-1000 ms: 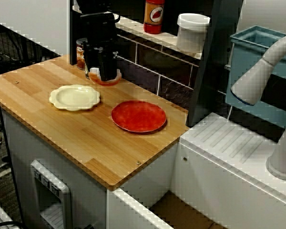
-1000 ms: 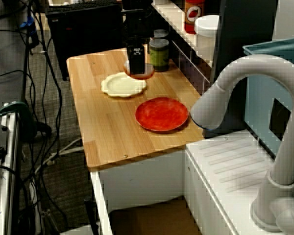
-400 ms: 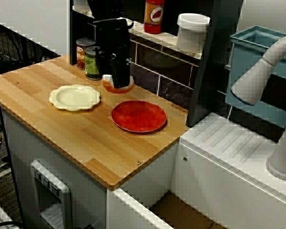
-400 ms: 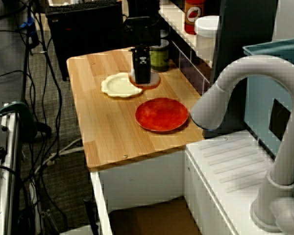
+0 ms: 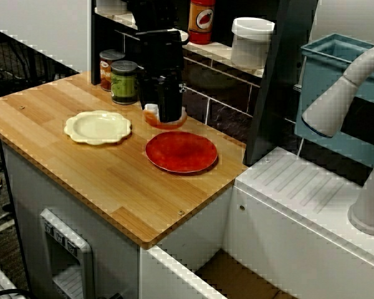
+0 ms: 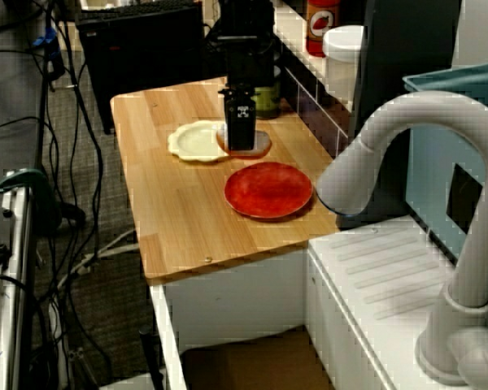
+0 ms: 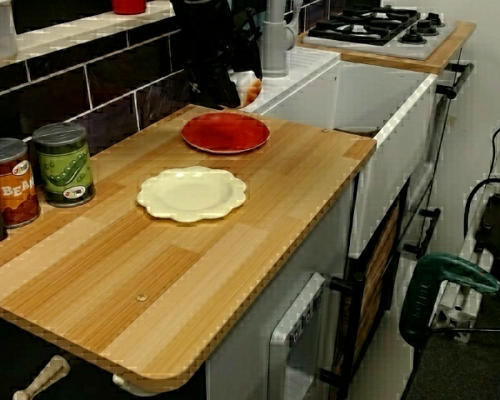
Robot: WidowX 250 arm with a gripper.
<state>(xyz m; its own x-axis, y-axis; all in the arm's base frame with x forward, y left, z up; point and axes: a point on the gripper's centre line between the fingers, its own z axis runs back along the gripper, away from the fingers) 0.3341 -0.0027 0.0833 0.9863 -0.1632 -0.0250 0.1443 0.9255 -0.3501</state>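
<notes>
Since a second ago the claw (image 5: pixel 164 112) has carried the orange and white object rightward, clear of the jars (image 5: pixel 124 81). It slants down from the upright arm, clamped on the object's white top, low at the bench (image 5: pixel 81 180) (just behind the red plate (image 5: pixel 181 151)).

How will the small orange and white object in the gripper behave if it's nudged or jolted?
The orange and white object looks rigid: its outline is evenly round though the gripper seems to pinch its white middle. Held at its middle, it could tilt or slip if jolted. Low and wide, it would probably slide on the wooden counter rather than tip.
</notes>
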